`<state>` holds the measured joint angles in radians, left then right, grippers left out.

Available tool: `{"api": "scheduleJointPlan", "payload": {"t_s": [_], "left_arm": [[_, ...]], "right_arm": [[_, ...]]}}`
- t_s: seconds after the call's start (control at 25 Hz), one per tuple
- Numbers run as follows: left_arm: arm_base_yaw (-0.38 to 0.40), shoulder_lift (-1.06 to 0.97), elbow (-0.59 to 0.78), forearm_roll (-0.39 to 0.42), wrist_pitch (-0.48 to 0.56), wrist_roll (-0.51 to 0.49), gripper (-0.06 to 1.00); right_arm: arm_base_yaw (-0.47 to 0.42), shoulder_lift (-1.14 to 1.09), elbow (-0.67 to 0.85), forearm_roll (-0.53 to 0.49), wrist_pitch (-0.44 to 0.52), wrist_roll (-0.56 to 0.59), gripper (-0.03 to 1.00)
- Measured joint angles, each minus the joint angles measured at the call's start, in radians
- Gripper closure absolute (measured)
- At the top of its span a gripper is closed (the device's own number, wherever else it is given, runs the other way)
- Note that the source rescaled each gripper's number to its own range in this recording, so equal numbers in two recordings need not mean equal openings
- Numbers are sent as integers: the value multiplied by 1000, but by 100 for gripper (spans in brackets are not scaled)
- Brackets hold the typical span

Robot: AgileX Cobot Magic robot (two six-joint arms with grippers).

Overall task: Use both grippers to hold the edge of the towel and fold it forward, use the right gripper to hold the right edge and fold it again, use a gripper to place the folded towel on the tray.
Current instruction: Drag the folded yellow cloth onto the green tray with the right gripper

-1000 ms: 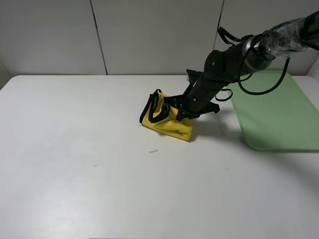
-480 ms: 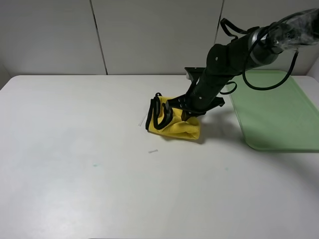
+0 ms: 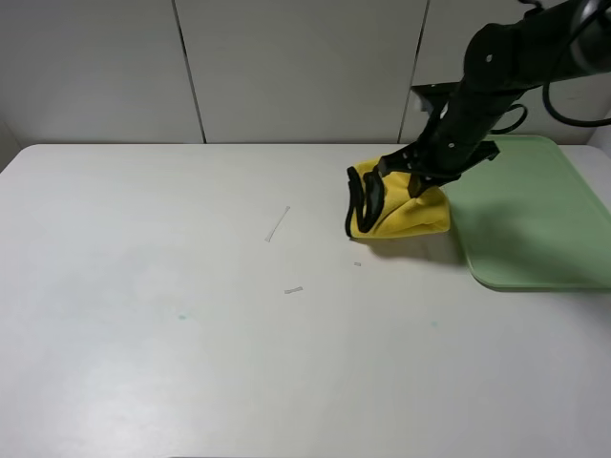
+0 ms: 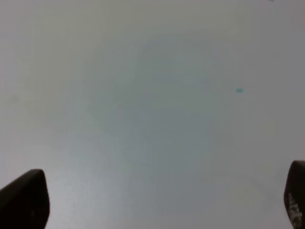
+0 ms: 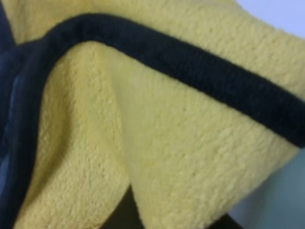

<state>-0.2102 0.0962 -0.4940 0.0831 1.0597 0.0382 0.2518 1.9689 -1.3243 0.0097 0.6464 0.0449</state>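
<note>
The folded yellow towel [image 3: 406,218] with black piping hangs bunched from my right gripper [image 3: 412,191], which is shut on its top. It sits low over the table, just left of the pale green tray [image 3: 544,229]. Whether its underside touches the table I cannot tell. In the right wrist view the towel [image 5: 167,143] fills the frame, its black edge [image 5: 190,67] running across, and the fingers are almost hidden. My left gripper [image 4: 160,196] is open over bare table, its fingertips [image 4: 24,198] far apart. It does not show in the exterior high view.
A thin pale strip [image 3: 278,224] and a small scrap [image 3: 293,290] lie on the white table left of the towel. A tiny teal spot [image 4: 239,90] marks the surface under the left gripper. Grey wall panels stand behind the table.
My right gripper has carried the towel to the right, from mid-table to just beside the tray. A thin strip now shows where the towel lay. The left gripper has not moved.
</note>
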Motion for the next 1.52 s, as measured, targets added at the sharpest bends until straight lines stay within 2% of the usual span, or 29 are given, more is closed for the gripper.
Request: {"api": "scheduleJointPlan", "payload": {"t_s": [0.32,0.52,0.72,1.04,1.08,1.12,1.2,1.28,1.36,1.52], "left_arm": [[0,0,0,0,0,0,-5],[0,0,0,0,0,0,-5],[0,0,0,0,0,0,-5],[0,0,0,0,0,0,-5],[0,0,0,0,0,0,-5],[0,0,0,0,0,0,-5],[0,0,0,0,0,0,-5],[0,0,0,0,0,0,-5],[0,0,0,0,0,0,-5],[0,0,0,0,0,0,-5]], "right_arm": [[-246,-31,0,-16,32,-99,87],[-368,-32,0,-17,41,-112,87],[-420,-32,0,-20,79,-115,87],[-421,-32,0,-10,92,-118,85],[-421,-32,0,-10,92,-118,80],[-421,-32,0,-10,92,-118,68],[-421,-32,0,-1,92,-118,29],[-421,-32,0,11,92,-118,9],[-421,-32,0,14,92,-118,1],[-421,-32,0,14,91,-118,-3]]}}
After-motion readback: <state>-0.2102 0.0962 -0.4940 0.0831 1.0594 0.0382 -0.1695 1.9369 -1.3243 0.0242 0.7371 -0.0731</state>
